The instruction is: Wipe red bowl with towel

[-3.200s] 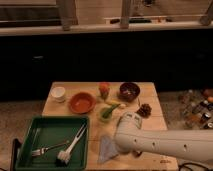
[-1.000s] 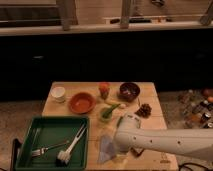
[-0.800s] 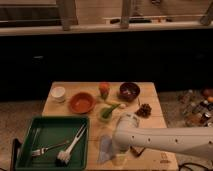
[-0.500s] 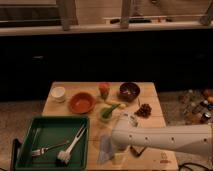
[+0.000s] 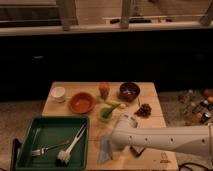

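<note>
A green tray (image 5: 30, 161) sits in front of the red bowl (image 5: 81, 102) and to its left, at the front of the wooden worktop (image 5: 155, 102). In the tray lie a white brush (image 5: 69, 149) and a fork (image 5: 44, 149), side by side. The red bowl is upright, its glossy inside facing up. Just left of it and a little behind stands a white cup (image 5: 58, 93). Right of the bowl and behind is an orange thing (image 5: 103, 89). Farther right is a dark bowl (image 5: 129, 91) with something pale inside. A green thing (image 5: 107, 112) lies just beside the bowl's right front, and a brown cone-like thing (image 5: 144, 110) lies farther right. The towel (image 5: 104, 149) lies crumpled in front of the bowl and to its right, well apart from it. The white arm (image 5: 165, 137) reaches in from the right, and the gripper (image 5: 114, 143) is down at the towel. Whether it is clenched on the cloth or released, I cannot tell.
</note>
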